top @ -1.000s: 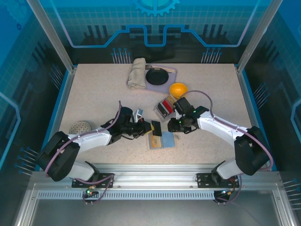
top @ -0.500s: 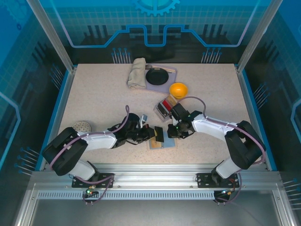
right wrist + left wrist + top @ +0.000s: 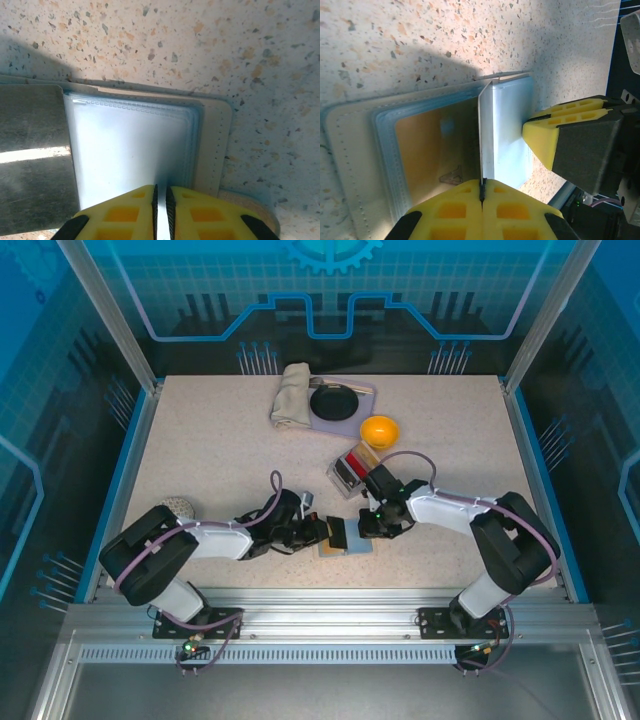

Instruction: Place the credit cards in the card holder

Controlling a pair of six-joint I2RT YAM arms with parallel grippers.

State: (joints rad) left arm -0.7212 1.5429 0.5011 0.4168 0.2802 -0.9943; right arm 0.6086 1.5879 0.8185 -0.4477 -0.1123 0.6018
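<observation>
Left claw (image 3: 482,187): clamped fully shut on the near edge of a dark card (image 3: 481,135), held at a slant, with the far edge down at the fold of the open card holder (image 3: 355,150). Approach from 9 o'clock, likely so as to slide the card sideways under a sleeve rather than drop it flat.

Opposite, right claw (image 3: 160,192): fingers drawn almost together, a mere sliver between them, planted from 3 o'clock on the holder's 3 o'clock half. Probably there to pin that half to the worktop (image 3: 200,460) and stop the holder skating away under the push. Nipping the pale sleeve or only pressing on it: cannot tell.

Holder lying open and flat near the 6 o'clock edge of the worktop, between the two claws, just at 6 o'clock from a small grey box (image 3: 345,470) of upright cards. Cream outside with a stitched border, showing as a rim; grey-blue inside, layered with clear, slightly glossy sleeves. On the 9 o'clock half, a gold card (image 3: 430,145) already lodged behind its sleeve; 3 o'clock half seemingly empty. Thin and light by the look of it, apt to shift if pushed without a hold-down.
</observation>
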